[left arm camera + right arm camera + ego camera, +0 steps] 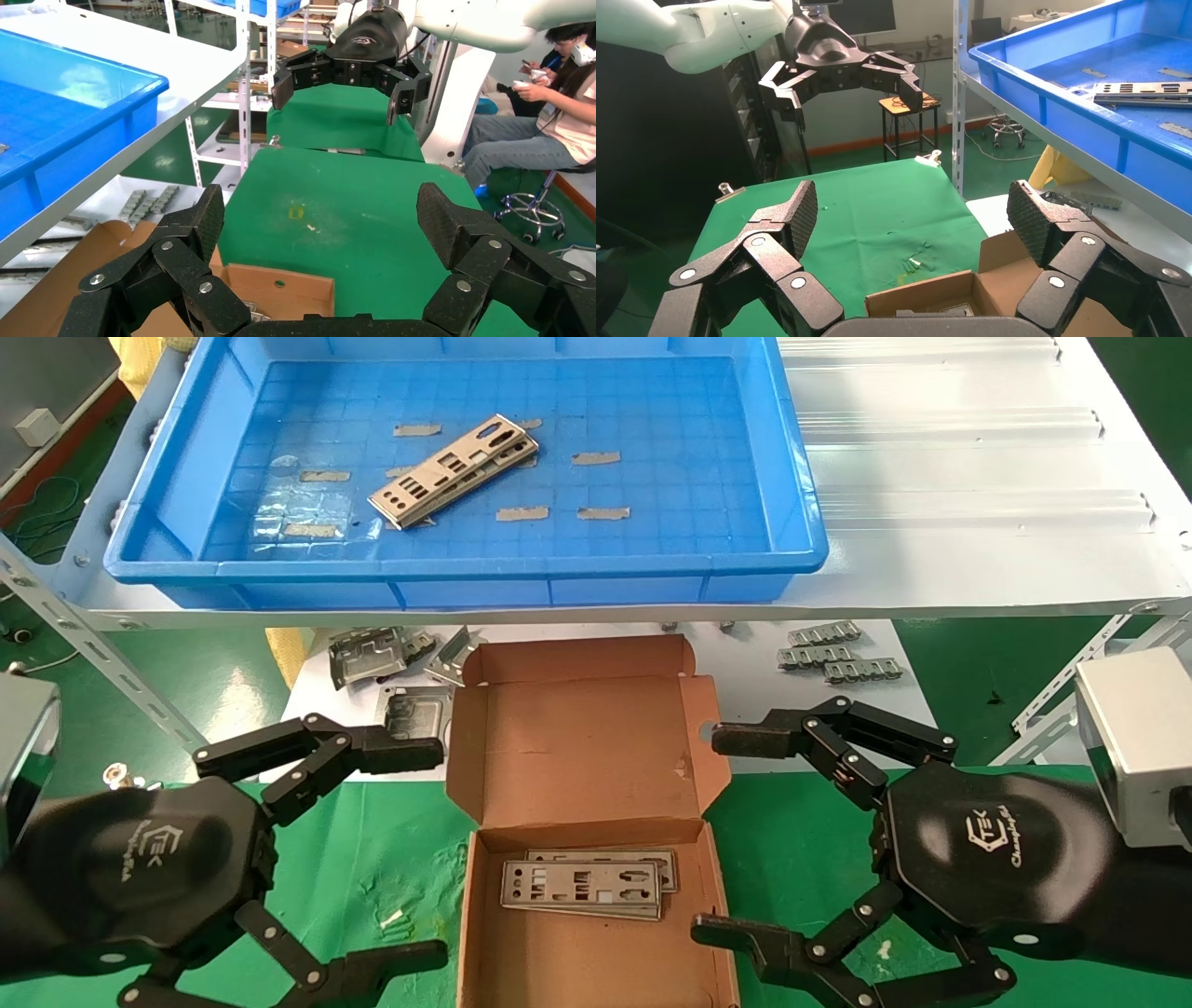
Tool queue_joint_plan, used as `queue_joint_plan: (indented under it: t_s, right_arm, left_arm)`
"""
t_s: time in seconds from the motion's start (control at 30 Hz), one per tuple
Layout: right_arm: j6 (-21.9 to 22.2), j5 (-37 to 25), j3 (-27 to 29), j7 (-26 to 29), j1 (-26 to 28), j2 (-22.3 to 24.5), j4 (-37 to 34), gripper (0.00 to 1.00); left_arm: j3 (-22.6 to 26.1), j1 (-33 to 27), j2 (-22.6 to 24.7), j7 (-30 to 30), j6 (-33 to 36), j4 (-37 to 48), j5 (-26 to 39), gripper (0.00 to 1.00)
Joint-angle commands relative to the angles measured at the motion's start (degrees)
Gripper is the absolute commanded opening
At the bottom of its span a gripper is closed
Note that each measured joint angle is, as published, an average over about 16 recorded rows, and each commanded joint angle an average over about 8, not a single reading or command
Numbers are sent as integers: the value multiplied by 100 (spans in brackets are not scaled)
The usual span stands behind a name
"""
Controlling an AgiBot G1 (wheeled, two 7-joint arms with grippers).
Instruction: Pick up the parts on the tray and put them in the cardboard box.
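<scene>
Your left hand and right hand hovered spread wide, empty, flanking the cardboard box on the green surface. Three parts lay stacked flat inside the box. Farther off, on the white shelf, the tray held more parts, stacked aslant.

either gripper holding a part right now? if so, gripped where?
Nothing is held. The left gripper and right gripper are both open and empty, flanking the cardboard box. Parts lie in the tray; others already lie in the box.
</scene>
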Motion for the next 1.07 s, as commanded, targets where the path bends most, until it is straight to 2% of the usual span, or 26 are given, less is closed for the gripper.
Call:
queue_joint_plan:
  t_s: [0.03,1.07]
  right_arm:
    - [0,0,0,0,0,0,0,100]
    - [0,0,0,0,0,0,0,100]
  left_arm:
    - [0,0,0,0,0,0,0,100]
    - [0,0,0,0,0,0,0,100]
